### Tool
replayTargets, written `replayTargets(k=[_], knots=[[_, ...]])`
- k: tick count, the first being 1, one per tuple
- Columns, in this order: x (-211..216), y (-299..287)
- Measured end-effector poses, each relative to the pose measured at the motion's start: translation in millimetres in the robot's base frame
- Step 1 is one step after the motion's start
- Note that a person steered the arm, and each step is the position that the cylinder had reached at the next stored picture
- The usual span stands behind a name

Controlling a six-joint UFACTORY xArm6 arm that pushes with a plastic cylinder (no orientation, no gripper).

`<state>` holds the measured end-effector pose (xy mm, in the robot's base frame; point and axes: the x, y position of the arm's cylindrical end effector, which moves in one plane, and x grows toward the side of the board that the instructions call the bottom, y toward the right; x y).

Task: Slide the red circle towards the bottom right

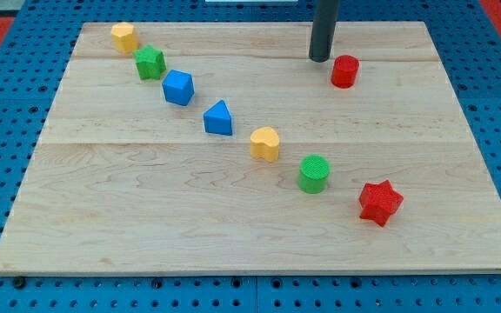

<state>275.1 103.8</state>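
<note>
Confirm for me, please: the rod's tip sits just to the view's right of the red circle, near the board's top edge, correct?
Not quite. The camera view shows my tip just to the view's left of the red circle, slightly above it, not to its right. Both are indeed near the board's top edge.

Toward the view's bottom right of the small red cylinder block (344, 70), bare wooden desk (442, 130) lies open; the red star-shaped block (380, 203) and green cylinder block (314, 173) stand lower, well apart.
</note>
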Motion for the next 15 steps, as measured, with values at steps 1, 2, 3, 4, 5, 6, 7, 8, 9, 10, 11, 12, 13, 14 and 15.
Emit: replayTargets(k=[1,2,3,4,5,6,7,8,9,10,11,12,13,14,15], knots=[[5.0,0.0],[11.5,12.5],[11.8,29.4],[12.3,45.8],[30.4,49.2],[47.9,57.5],[69.1,63.2],[93.0,66.1],[112.3,71.2],[130.0,77.8],[151.5,79.8],[163.0,79.8],[179.2,79.8],[196.5,86.5],[199.0,91.6]])
